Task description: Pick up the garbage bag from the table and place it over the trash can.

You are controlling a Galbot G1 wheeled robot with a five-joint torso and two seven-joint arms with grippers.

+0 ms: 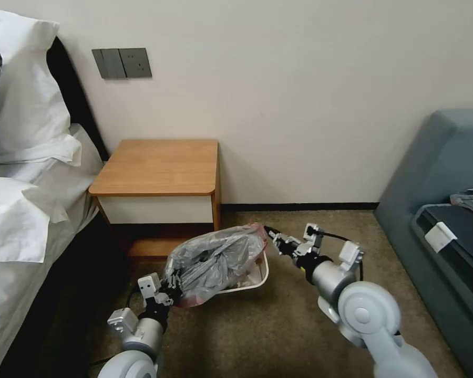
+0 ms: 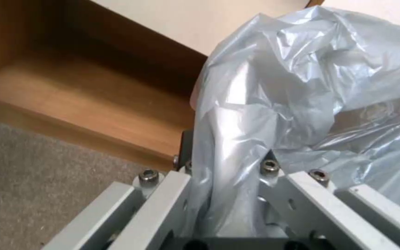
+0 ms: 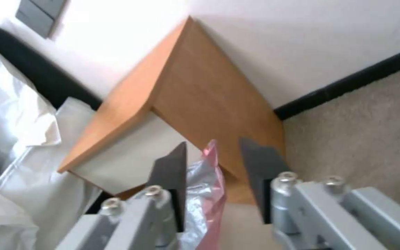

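One garbage bag (image 1: 215, 260) lies crumpled over one cream trash can (image 1: 261, 277) on the carpet in front of the single wooden nightstand (image 1: 157, 167). The film looks featherlight, limp and slick, liable to slip or tear, so the pinkish rim seems the best hold. Two grippers are at it: the left gripper (image 1: 174, 290) has film bunched between its fingers, clamped at the near edge; the right gripper (image 3: 214, 163) stands parted around the pink rim, not pinching.
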